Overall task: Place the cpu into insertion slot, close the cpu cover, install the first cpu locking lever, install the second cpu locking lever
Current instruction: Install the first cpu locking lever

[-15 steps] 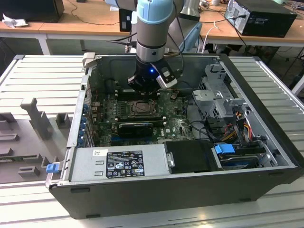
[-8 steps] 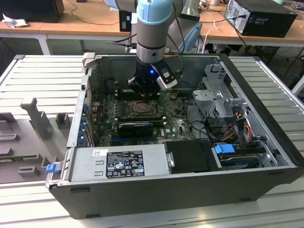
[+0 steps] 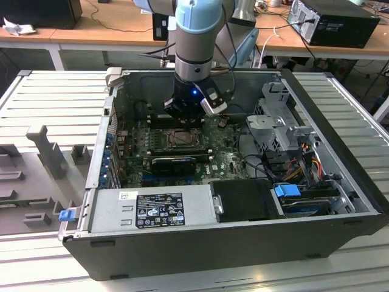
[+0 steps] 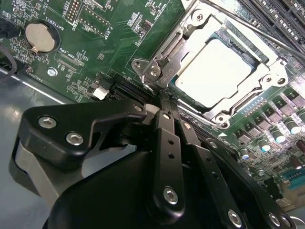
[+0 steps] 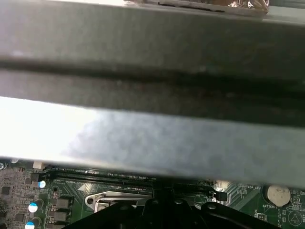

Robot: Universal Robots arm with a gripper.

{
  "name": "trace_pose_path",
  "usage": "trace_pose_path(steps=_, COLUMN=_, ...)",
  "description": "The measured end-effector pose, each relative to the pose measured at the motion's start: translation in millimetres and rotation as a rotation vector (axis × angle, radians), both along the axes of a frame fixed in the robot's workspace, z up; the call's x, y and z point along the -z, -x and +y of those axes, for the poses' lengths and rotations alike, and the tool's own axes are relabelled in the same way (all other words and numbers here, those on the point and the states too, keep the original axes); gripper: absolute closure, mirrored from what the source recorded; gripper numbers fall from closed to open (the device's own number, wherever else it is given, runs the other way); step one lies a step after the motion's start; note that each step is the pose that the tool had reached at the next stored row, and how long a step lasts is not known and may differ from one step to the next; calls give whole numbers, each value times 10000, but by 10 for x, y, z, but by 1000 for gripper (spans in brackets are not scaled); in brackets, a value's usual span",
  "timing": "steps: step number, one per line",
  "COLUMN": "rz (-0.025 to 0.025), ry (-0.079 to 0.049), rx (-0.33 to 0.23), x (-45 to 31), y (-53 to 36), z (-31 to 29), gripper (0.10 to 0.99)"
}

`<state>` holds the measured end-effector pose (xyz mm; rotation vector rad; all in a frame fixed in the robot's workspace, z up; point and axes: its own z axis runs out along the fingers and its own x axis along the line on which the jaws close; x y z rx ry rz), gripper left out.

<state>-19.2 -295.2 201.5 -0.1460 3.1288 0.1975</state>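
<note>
Already seated under the cpu cover [image 4: 200, 36], the cpu [image 4: 214, 71] — just beyond the claw [image 4: 164, 102], pressed together, empty.

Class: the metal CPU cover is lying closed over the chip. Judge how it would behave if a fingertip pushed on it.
The cpu cover looks like thin sheet metal, so probably stiff yet slightly springy. It seems hinged at one edge, so it would likely swing rather than slide. The cpu showing through its window may be fragile.
</note>
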Motion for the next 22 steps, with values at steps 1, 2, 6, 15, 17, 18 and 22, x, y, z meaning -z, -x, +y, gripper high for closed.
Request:
trace_pose_path(steps=1, rz=-2, ry=-7, rx=0, x=-9, y=0, z=1, gripper=980)
trace_pose_path(steps=2, rz=1, ry=-3, rx=0, x=-25, y=0, z=0, gripper=980)
trace_pose_path(steps=6, rz=2, ry=-2, rx=1, x=-126, y=0, z=0, gripper=980)
trace_pose_path(steps=15, rz=2, ry=-2, rx=0, x=-156, y=0, z=-24, gripper=980)
trace_pose_path(steps=17, rz=1, ry=-3, rx=0, x=-156, y=0, z=-30, gripper=980)
trace_pose_path(steps=18, rz=1, ry=-3, rx=0, x=-156, y=0, z=-32, gripper=980)
trace_pose_path(steps=22, rz=2, ry=-2, rx=-1, x=-156, y=0, z=-42, gripper=980)
